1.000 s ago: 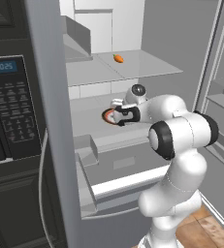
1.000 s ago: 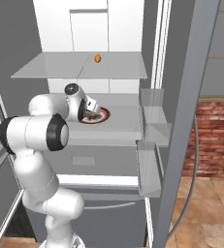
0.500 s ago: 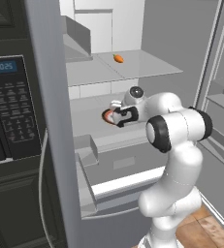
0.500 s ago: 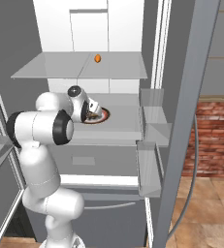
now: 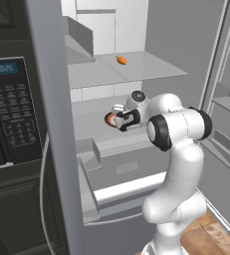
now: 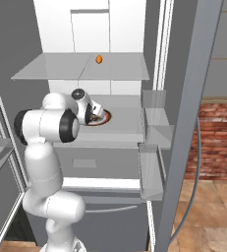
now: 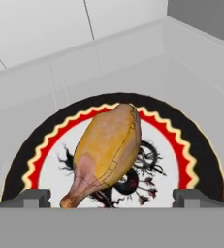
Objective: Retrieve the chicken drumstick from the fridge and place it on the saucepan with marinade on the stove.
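The chicken drumstick (image 7: 108, 150) is golden-brown and lies on a round plate (image 7: 193, 145) with a black and red rim, on the fridge's (image 5: 136, 74) middle shelf. My gripper (image 7: 112, 198) hovers just in front of it, open, its fingertips (image 7: 34, 197) wide apart on either side of the thin bone end, touching nothing. From the base cameras the gripper (image 5: 117, 118) (image 6: 96, 114) reaches into the fridge (image 6: 110, 29) over the plate (image 5: 108, 119) (image 6: 105, 118). The saucepan and the stove are out of view.
A small orange oval item (image 5: 121, 60) (image 6: 99, 59) lies on the upper shelf. The black wall oven (image 5: 12, 109) stands left of the fridge. Open fridge doors with bins (image 6: 152, 147) (image 5: 226, 124) flank the arm. The shelf's back and side walls (image 7: 108, 63) are close behind the plate.
The hand has edged a little deeper into the fridge towards the plate, and the elbow shifted slightly. The jaws stay open.
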